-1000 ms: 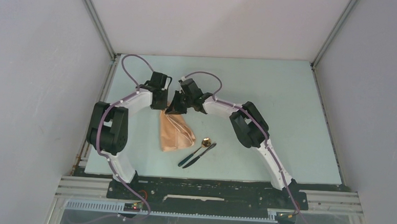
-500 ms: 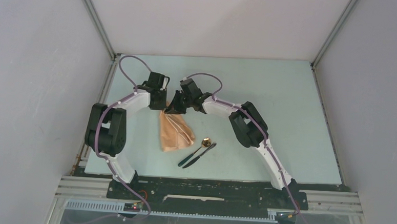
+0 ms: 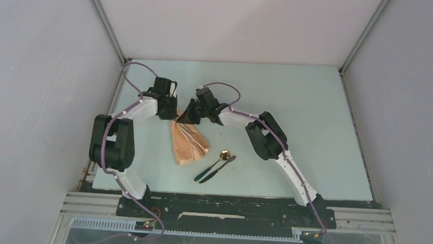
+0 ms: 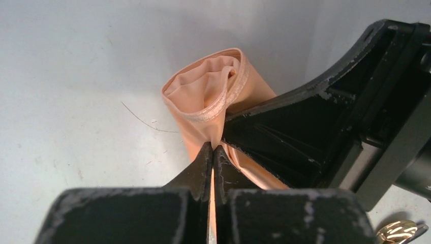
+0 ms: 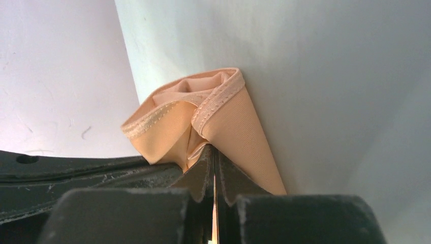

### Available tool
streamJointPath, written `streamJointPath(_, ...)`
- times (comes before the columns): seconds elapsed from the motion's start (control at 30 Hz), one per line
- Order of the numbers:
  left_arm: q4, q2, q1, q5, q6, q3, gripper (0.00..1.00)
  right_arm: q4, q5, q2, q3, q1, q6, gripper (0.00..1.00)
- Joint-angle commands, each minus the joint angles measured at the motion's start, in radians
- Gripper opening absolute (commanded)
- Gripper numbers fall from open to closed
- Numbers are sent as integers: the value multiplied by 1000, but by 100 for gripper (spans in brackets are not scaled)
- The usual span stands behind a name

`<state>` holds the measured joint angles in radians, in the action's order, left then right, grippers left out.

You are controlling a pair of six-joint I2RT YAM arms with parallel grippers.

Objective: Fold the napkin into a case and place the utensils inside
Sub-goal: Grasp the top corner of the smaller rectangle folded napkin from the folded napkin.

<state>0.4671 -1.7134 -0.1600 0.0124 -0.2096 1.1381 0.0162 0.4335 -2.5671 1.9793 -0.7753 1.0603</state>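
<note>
The peach-tan napkin (image 3: 186, 144) hangs bunched from its far end, its lower part resting on the table. My left gripper (image 3: 172, 118) and right gripper (image 3: 184, 120) meet at that far end, each shut on a corner of the cloth. In the left wrist view the left gripper (image 4: 213, 148) pinches the napkin (image 4: 208, 91) beside the right gripper's black body. In the right wrist view the right gripper (image 5: 213, 149) clamps the hemmed napkin (image 5: 239, 122). The utensils lie right of the cloth: a gold-bowled spoon (image 3: 224, 154) and a slim dark knife (image 3: 217, 169).
The pale table (image 3: 309, 127) is boxed by white walls on three sides, with metal rails along its edges. A black base bar (image 3: 226, 207) runs along the near edge. The spoon's gold bowl (image 4: 399, 231) shows at the left wrist view's bottom right.
Both grippers have shifted slightly left and away with the napkin's far end still pinched. The left arm has swung further left. The utensils have not moved.
</note>
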Motion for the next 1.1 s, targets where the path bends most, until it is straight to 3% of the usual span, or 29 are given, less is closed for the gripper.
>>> streamJointPath(0.0,31,32,31,81,0,6,0,-96,14,-60,96,-11,11,0)
streamJointPath(0.3,50,25,89,112,-101,-9,5,-239,26,-85,76,-2,52,0)
streamJointPath(0.4,49,27,120,142,-171,-30,17,-234,17,-85,75,-12,54,0)
streamJointPath(0.47,26,57,140,145,-217,-72,34,-217,4,-86,75,-17,53,0)
streamJointPath(0.53,-4,113,156,129,-267,-129,43,-211,3,-88,77,-19,52,0)
streamJointPath(0.73,-130,303,229,150,-435,-335,54,-169,0,-75,74,-16,15,0)
streamJointPath(0.83,-205,291,240,234,-504,-390,54,-150,-5,-55,60,-16,-8,0)
streamJointPath(1.0,-334,212,237,346,-594,-469,42,-115,-2,-33,53,-16,-51,0)
streamJointPath(1.07,-363,210,235,356,-617,-495,41,-114,0,-31,55,-16,-62,0)
